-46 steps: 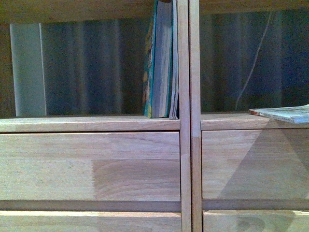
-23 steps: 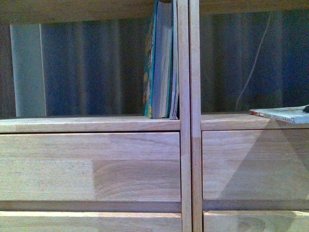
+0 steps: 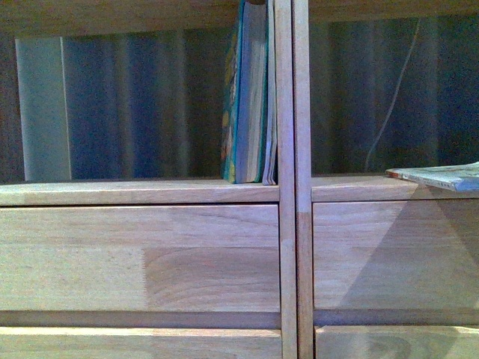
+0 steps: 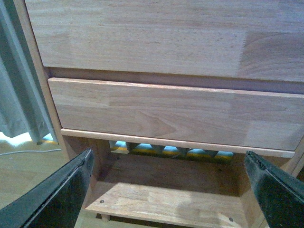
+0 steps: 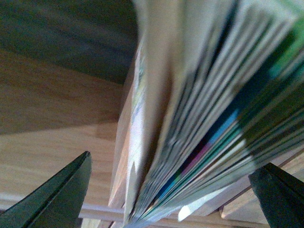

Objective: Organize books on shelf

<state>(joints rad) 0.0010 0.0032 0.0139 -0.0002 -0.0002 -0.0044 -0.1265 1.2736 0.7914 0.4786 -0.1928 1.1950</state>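
Teal-spined books (image 3: 249,97) stand upright against the divider in the left compartment of the light-wood shelf (image 3: 142,193), and another book (image 3: 441,176) lies flat on the right.

You see what look like three upright books (image 3: 251,97) at twelve o'clock and one flat book (image 3: 441,176) at three o'clock. The one shelf (image 3: 285,224) shows four drawer fronts (image 3: 142,258) and two open compartments (image 3: 135,191).

No legible text or labels anywhere.
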